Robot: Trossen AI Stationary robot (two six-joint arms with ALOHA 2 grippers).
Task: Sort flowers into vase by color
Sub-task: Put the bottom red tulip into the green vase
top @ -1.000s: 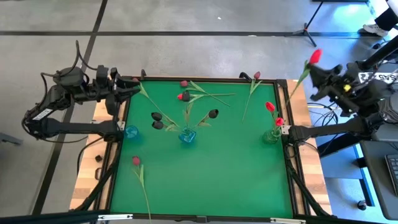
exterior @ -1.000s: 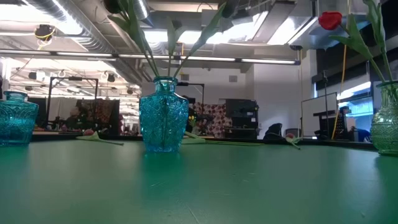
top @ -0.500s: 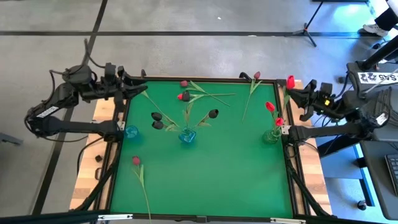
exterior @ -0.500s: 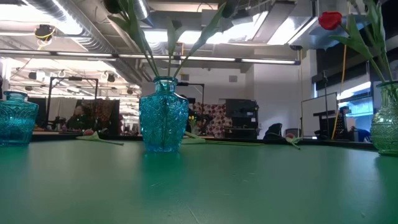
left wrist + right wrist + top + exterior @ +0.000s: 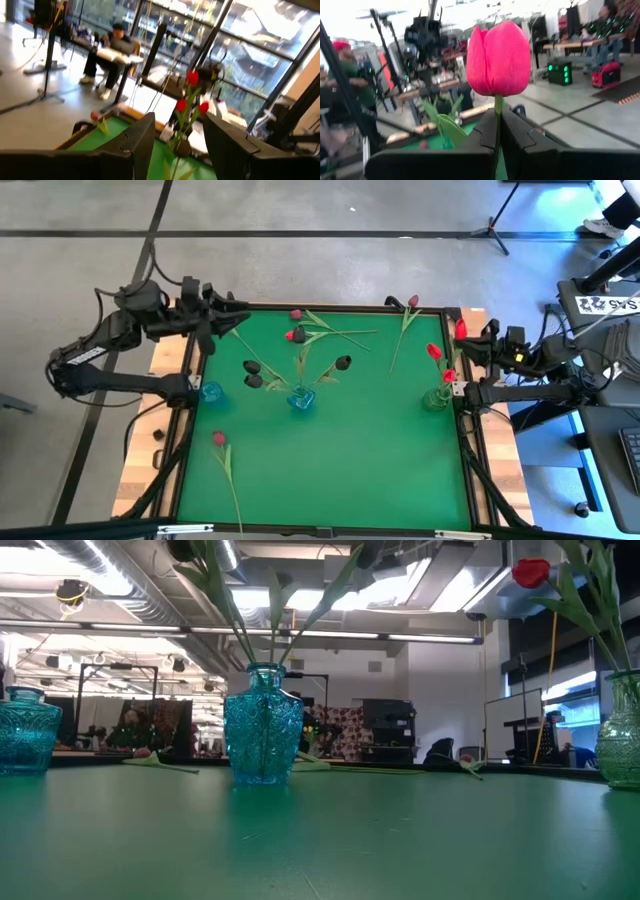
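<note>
My right gripper [image 5: 468, 346] is at the table's right edge, shut on a red tulip [image 5: 497, 57] whose head [image 5: 461, 329] stands beside the green vase [image 5: 437, 397]. That vase has two red tulips [image 5: 434, 351] in it. The teal middle vase [image 5: 300, 398] contains near-black tulips [image 5: 250, 367]. A teal vase [image 5: 210, 391] stands at the left with nothing in it. Loose tulips lie flat on the mat: maroon [image 5: 295, 313], red [image 5: 290, 335], maroon [image 5: 412, 300], pink [image 5: 218, 438]. My left gripper [image 5: 240, 317] hovers open over the far left corner, its fingers [image 5: 145, 135] touching nothing. My right gripper pinches the red tulip's stem [image 5: 498, 102] between its two fingers, just under the head. The fingers come level from the table's right side and lie across the stem. The head stands upright above them; the gripper hides the stem below the fingers.
A black frame [image 5: 462, 440] runs around the green mat, which has free room in its near half. A tripod [image 5: 490, 225] stands on the floor beyond the far right corner. A seated person [image 5: 117, 40] shows in the room beyond the table.
My right gripper has come down with the red tulip and moved toward the table, tipping from a raised slant to level. The head has dropped from high above the right edge to beside the green vase's flowers. My left gripper has shifted a little toward the table's right.
</note>
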